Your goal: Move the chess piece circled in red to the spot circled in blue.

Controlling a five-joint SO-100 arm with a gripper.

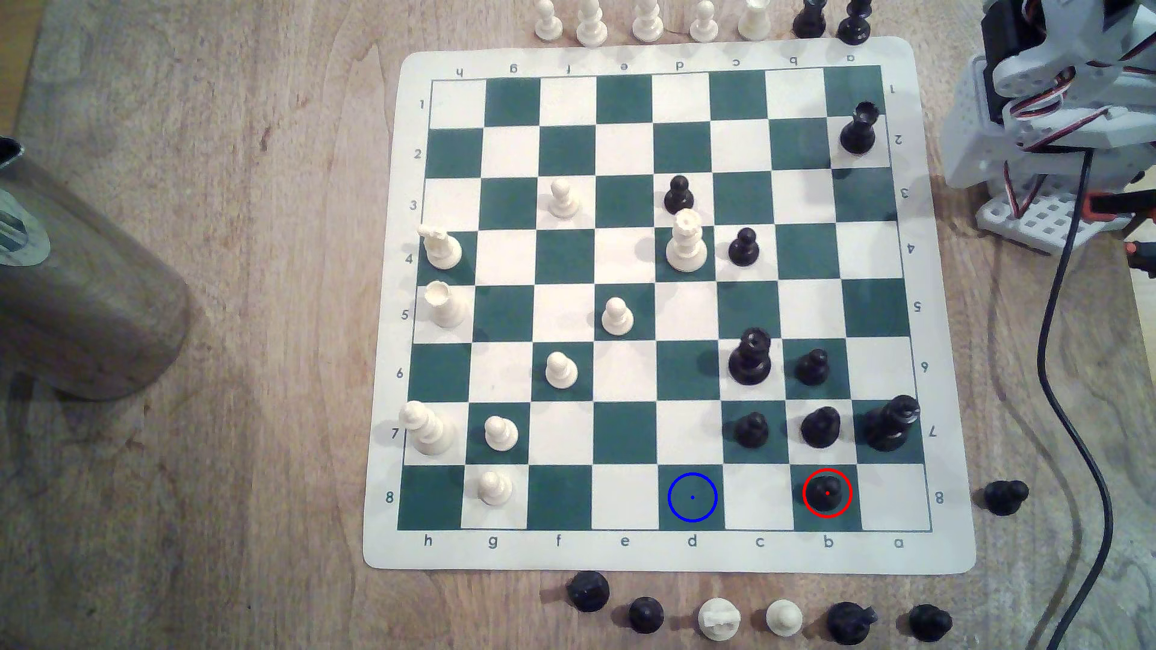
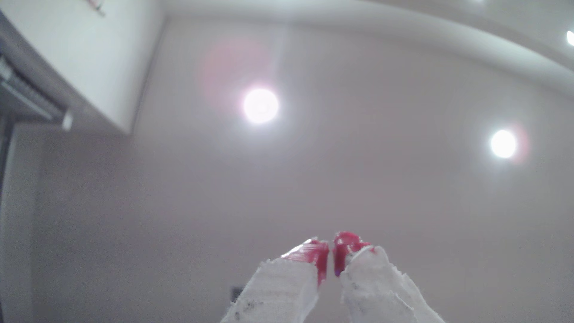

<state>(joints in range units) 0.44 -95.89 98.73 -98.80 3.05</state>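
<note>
Chessboard [image 1: 669, 56], green and cream, lies flat on a wooden counter [image 1: 250, 312], seen from above in the exterior view. Your arm [image 1: 1057, 100] is folded up off the board's far corner, at the exterior view's upper right, beside rows 2 to 4.

The black pawn [image 1: 827, 492] you must move stands upright on the dark green square b8, ringed in red, in the row nearest the exterior view's lower edge. Its goal, the blue-ringed square [image 1: 692, 497], is d8 in the same row, two squares toward the exterior view's left, with the bare cream square c8 between them.

The relation that matters: the pawn lies well apart from your arm, down the board's right side in the exterior view, nearly the whole length of the board away. Judging from this, you must reach along the a and b files past a tall black piece [image 1: 891, 425] on a7 and a black piece [image 1: 821, 427] on b7, which stands just behind the pawn.

In the wrist view your pincer [image 2: 330, 251] points up at a ceiling with two round lights [image 2: 261, 105]. Its red fingertips [image 2: 320, 254], on white-wrapped jaws, sit nearly together with a thin gap, holding nothing.

A loose black pawn [image 1: 1004, 497] rests off the board near a8; do not confuse it.
</note>
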